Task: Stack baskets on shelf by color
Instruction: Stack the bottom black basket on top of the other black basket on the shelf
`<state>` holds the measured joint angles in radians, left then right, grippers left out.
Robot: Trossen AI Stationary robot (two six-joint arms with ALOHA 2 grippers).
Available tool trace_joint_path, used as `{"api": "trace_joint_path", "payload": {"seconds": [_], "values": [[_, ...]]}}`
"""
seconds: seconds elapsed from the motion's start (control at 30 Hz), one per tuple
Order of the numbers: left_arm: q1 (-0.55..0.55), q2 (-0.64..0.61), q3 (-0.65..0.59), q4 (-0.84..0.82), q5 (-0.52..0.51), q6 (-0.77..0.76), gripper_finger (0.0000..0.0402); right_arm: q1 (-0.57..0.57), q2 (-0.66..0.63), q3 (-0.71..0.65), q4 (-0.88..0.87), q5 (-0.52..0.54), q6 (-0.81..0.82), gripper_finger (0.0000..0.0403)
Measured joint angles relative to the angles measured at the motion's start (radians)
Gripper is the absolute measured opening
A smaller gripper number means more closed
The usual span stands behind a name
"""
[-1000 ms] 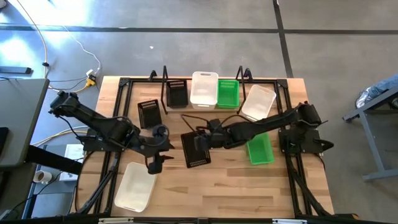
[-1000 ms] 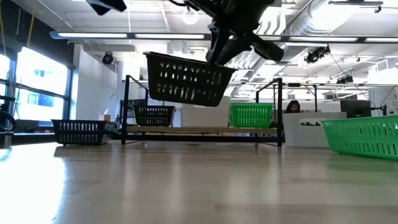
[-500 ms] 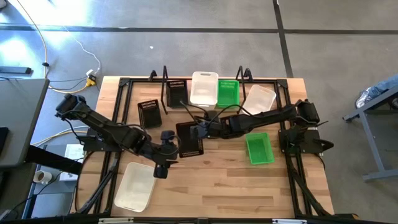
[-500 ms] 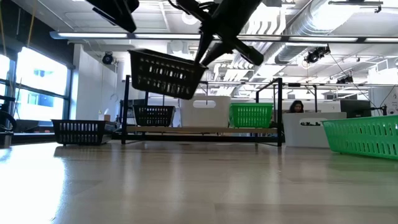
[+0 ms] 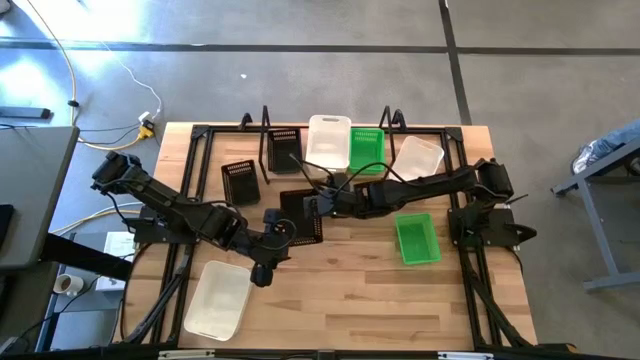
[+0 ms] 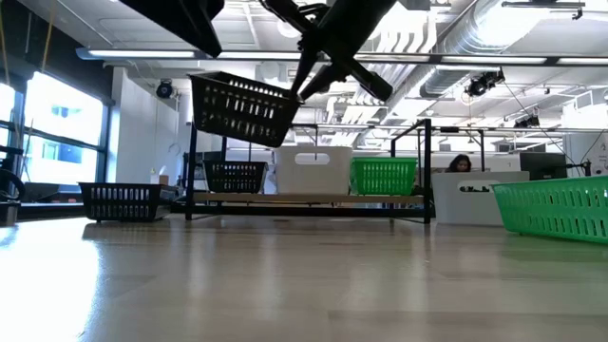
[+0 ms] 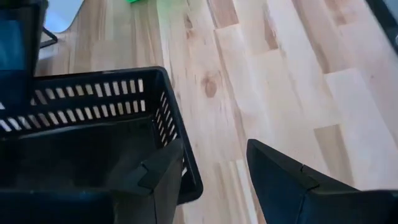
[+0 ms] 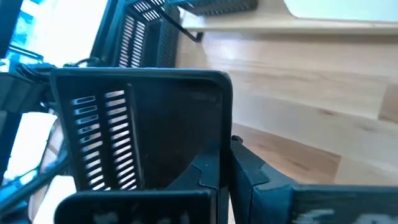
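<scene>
My right gripper (image 5: pixel 320 205) is shut on a black perforated basket (image 5: pixel 300 216) held in the air over the middle of the table, near side of the shelf (image 6: pixel 313 198). The shelf holds one black basket (image 5: pixel 285 150), one white (image 5: pixel 328 142) and one green (image 5: pixel 366 148) side by side. My left gripper (image 5: pixel 275 238) is open at the held basket's near-left corner (image 7: pixel 180 168), one finger over its inside and one outside; I cannot tell whether it touches. My right gripper pinches the black basket's right-hand long wall at its rim (image 8: pixel 217 118), one finger inside and one outside, coming slanted downward from the table's right. The basket is lifted clear of the table and tilted, its gripped side (image 6: pixel 290 95) lower than its left side in the low view.
A second black basket (image 5: pixel 240 182) sits on the table left of the shelf. A white basket (image 5: pixel 415 160) lies right of the shelf, a green one (image 5: pixel 417 240) at the right, and another white one (image 5: pixel 218 298) at the near left.
My right gripper has carried the black basket up and toward the far left, nearer the shelf's black basket, staying shut on it and tilted. My left gripper has moved right and a little lower, up to the basket's near-left corner.
</scene>
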<state>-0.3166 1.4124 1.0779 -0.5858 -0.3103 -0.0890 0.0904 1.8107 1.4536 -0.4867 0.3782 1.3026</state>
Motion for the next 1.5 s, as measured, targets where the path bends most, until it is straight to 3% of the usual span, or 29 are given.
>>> {"api": "trace_joint_path", "payload": {"seconds": [0.53,0.83,1.0,1.23,1.37,1.5], "values": [[0.068,0.040,-0.001,-0.107,-0.021,0.014,0.0168,-0.007,0.000,0.000,0.086,-0.005,-0.004,0.0000],[0.068,0.074,-0.001,-0.117,-0.109,-0.009,0.0162,-0.008,0.002,0.083,0.057,0.012,-0.085,0.0000],[0.068,0.072,0.000,-0.105,-0.121,-0.011,0.0118,-0.007,0.001,0.103,0.018,0.022,-0.109,0.0000],[0.065,0.071,0.000,-0.100,-0.132,-0.008,0.0014,-0.007,0.001,0.104,-0.010,0.004,-0.153,0.0000],[0.064,0.070,0.000,-0.098,-0.139,-0.005,0.0010,-0.008,0.001,0.104,-0.009,0.003,-0.186,0.0011],[0.064,0.065,0.000,-0.103,-0.120,0.000,0.0003,-0.011,-0.003,0.104,-0.008,-0.010,-0.236,0.0050]]}}
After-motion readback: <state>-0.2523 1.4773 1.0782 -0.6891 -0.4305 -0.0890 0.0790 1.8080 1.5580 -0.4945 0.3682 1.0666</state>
